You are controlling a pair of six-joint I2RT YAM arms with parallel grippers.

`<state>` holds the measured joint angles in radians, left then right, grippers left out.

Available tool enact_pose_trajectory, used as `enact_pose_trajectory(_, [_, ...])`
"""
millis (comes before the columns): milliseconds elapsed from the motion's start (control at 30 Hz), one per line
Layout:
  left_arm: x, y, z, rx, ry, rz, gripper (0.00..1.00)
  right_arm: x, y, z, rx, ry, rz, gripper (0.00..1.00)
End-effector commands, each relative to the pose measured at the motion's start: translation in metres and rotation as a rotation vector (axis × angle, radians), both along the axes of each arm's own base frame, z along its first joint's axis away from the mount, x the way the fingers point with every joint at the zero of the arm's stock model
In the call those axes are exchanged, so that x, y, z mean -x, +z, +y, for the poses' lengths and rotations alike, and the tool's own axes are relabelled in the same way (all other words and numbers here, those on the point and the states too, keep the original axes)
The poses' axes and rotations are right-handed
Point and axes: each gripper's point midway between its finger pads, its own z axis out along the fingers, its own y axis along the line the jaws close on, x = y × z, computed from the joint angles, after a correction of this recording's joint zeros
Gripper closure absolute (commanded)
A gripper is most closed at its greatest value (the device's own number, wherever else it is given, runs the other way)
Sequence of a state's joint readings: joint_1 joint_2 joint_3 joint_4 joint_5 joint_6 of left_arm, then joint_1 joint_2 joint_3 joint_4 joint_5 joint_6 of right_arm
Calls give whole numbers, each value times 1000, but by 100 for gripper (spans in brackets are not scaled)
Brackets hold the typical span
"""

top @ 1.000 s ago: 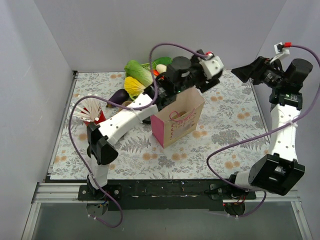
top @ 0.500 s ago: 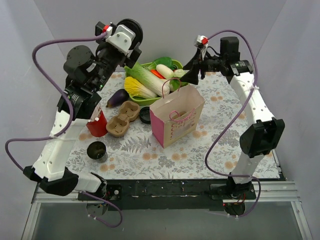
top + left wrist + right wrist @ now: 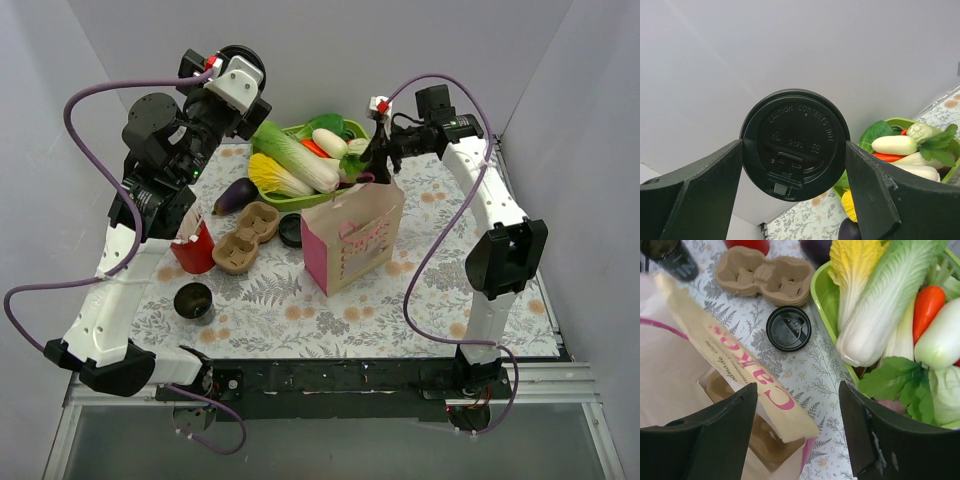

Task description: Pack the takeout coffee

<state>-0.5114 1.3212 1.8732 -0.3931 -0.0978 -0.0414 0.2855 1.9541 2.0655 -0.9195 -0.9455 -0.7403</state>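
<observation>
The left gripper [image 3: 795, 150] holds the takeout coffee [image 3: 795, 127]. Its two jaws are partly open, just as wide as the round black lid. Each jaw presses on one side of the lid. The lid faces the left wrist camera and sits in the middle of that view. The cup under the lid is hidden behind it. In the top view this gripper is in the upper left of the frame, close to the back wall and high above the table [image 3: 440, 270].

The right gripper [image 3: 797, 390] has its jaws spread wide, and nothing is between them. It hangs over the open top of the paper bag [image 3: 350, 245]. The bag stands in the middle of the top view and has pink letters on it. I cannot tell if a jaw touches the bag's rim.

A loose black lid [image 3: 788, 328] lies flat on the table, between the bag and the brown cardboard carrier [image 3: 246, 238]. A red cup [image 3: 194, 250] stands just left of the carrier. A dark cup [image 3: 192, 300] stands alone, lower down on the left. A green basket [image 3: 821, 295] full of vegetables sits behind the bag, at the top middle. A purple eggplant [image 3: 236, 194] lies on the table just left of the basket.
</observation>
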Motion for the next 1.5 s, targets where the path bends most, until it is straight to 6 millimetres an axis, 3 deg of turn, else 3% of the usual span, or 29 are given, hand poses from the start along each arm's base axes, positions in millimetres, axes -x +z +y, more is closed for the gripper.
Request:
enact_pose_trajectory(0, [4, 3, 6, -3, 8, -7, 100, -25, 65, -32, -156, -187, -44, 27])
enact_pose_trajectory(100, [2, -1, 2, -6, -7, 6, 100, -32, 84, -49, -188, -210, -112, 27])
enact_pose_trajectory(200, [0, -6, -1, -1, -20, 22, 100, -16, 89, -58, -161, -168, -156, 25])
enact_pose_trajectory(333, [1, -10, -5, 5, -36, 33, 100, 13, 75, -57, -89, -53, -250, 20])
enact_pose_trajectory(367, [-1, -14, -5, 2, -36, 42, 100, 27, 69, -50, -70, -22, -229, 20])
enact_pose_trajectory(467, [-1, -14, -5, 4, -40, 46, 100, 38, 50, -33, -23, 49, -246, 19])
enact_pose_trajectory(567, [-2, -14, -5, 2, -41, 48, 100, 37, 39, -16, 12, 96, -266, 19])
enact_pose_trajectory(767, [0, -18, -12, -8, -77, 65, 100, 14, 16, -2, 65, 124, -248, 24])
enact_pose_trajectory(833, [1, -23, -19, -24, -118, 79, 100, 14, 21, -2, 81, 141, -249, 29])
enact_pose_trajectory(967, [12, -41, -33, -64, -214, 139, 100, 17, 3, -7, 142, 179, -199, 43])
enact_pose_trajectory(1000, [18, -45, -39, -77, -259, 153, 100, 19, 0, -8, 151, 178, -188, 52])
enact_pose_trajectory(1067, [28, -64, -54, -95, -362, 213, 100, 31, -4, -13, 164, 182, -161, 60])
enact_pose_trajectory(1200, [47, -87, -65, -46, -456, 314, 100, 54, -3, -19, 177, 178, -122, 91])
enact_pose_trajectory(1267, [64, -108, -75, -70, -553, 370, 100, 62, 12, -23, 163, 140, -146, 96])
enact_pose_trajectory(1300, [72, -112, -78, -61, -588, 390, 100, 68, 1, -24, 167, 126, -113, 99])
enact_pose_trajectory(1333, [81, -113, -79, -54, -619, 401, 100, 77, 17, -29, 156, 92, -156, 99])
enact_pose_trajectory(1367, [93, -121, -85, -57, -687, 440, 100, 81, 20, -30, 142, 48, -138, 99])
enact_pose_trajectory(1400, [98, -129, -88, -59, -720, 466, 100, 79, 6, -30, 132, 25, -148, 99])
enact_pose_trajectory(1433, [104, -131, -90, -44, -742, 491, 100, 89, 22, -36, 125, -6, -217, 99])
enact_pose_trajectory(1467, [111, -134, -94, -39, -789, 508, 100, 95, 20, -35, 128, -18, -229, 99])
